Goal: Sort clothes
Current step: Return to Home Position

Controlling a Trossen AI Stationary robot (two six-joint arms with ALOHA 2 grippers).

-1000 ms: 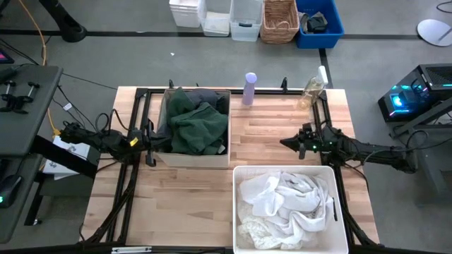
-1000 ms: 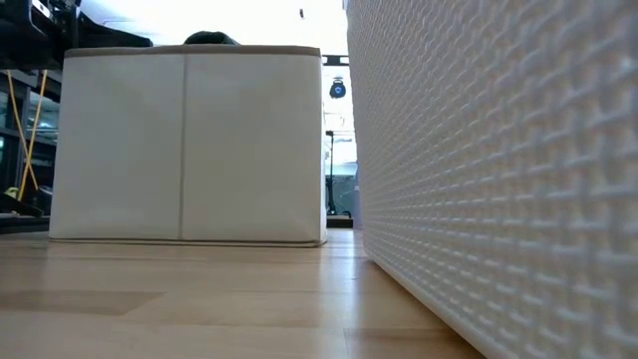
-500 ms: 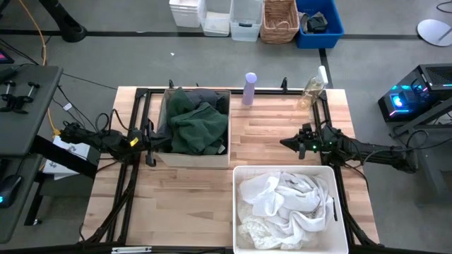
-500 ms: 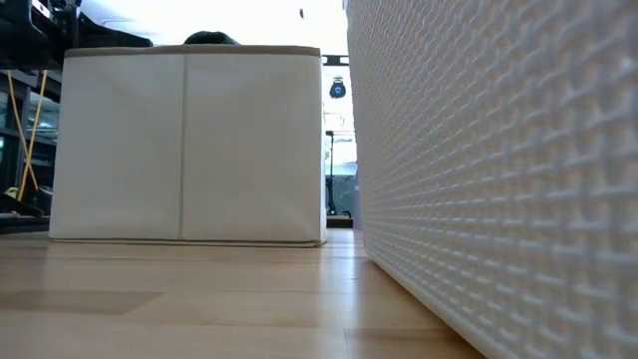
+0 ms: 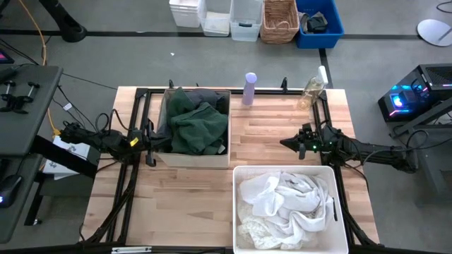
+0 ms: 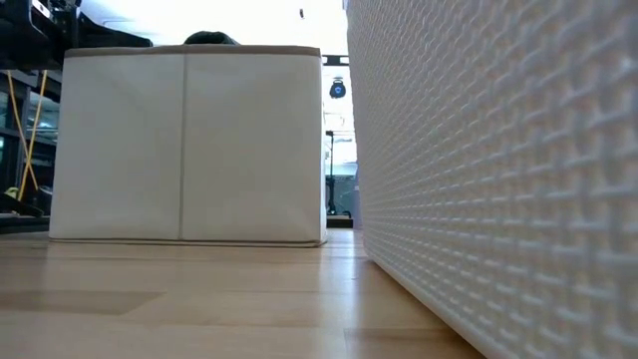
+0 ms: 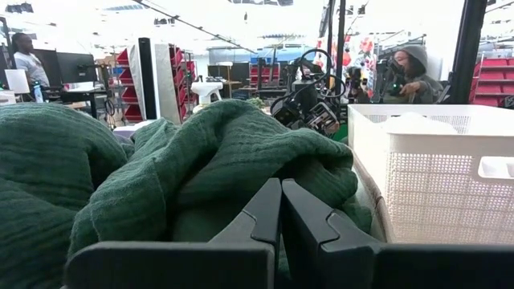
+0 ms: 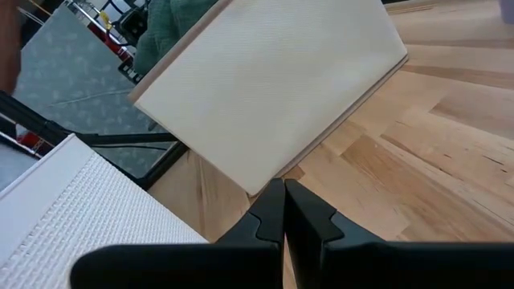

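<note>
Floor: grey concrete all round; a wicker basket point(image 5: 280, 20) and a blue tub point(image 5: 320, 25) stand along the top middle of the high view.
Table point(image 5: 268, 141): pale wooden planks with a black frame along its edges, filling the centre of the high view.
Fabric bin point(image 5: 164, 123): light-sided, at centre left of the high view. In the low view its plain wall fills the left half.
Dark green top point(image 5: 201, 127): bunched up inside the fabric bin, filling most of it.
Dark grey top point(image 5: 212, 95): a strip of it shows at the upper right of the fabric bin, partly under the green one.
White plastic bin point(image 5: 235, 212): at lower centre right of the high view, just below and right of the fabric bin. Its textured wall fills the right half of the low view.
White pieces point(image 5: 282, 201): crumpled together inside the white plastic bin.
Lavender bottle point(image 5: 249, 88): upright at the table's top edge, just right of the fabric bin.
Clear bottle point(image 5: 313, 90): at the table's upper right.
Left gripper point(image 7: 280, 189): fingers pressed together, holding nothing, just beside the fabric bin's left wall at middle left of the high view.
Right gripper point(image 8: 283, 186): fingers pressed together, empty, over bare wood at middle right of the high view, above the middle of the white plastic bin's top edge.
People: a hooded person point(image 7: 409, 68) and another person point(image 7: 24, 56) are in the room beyond the table.
</note>
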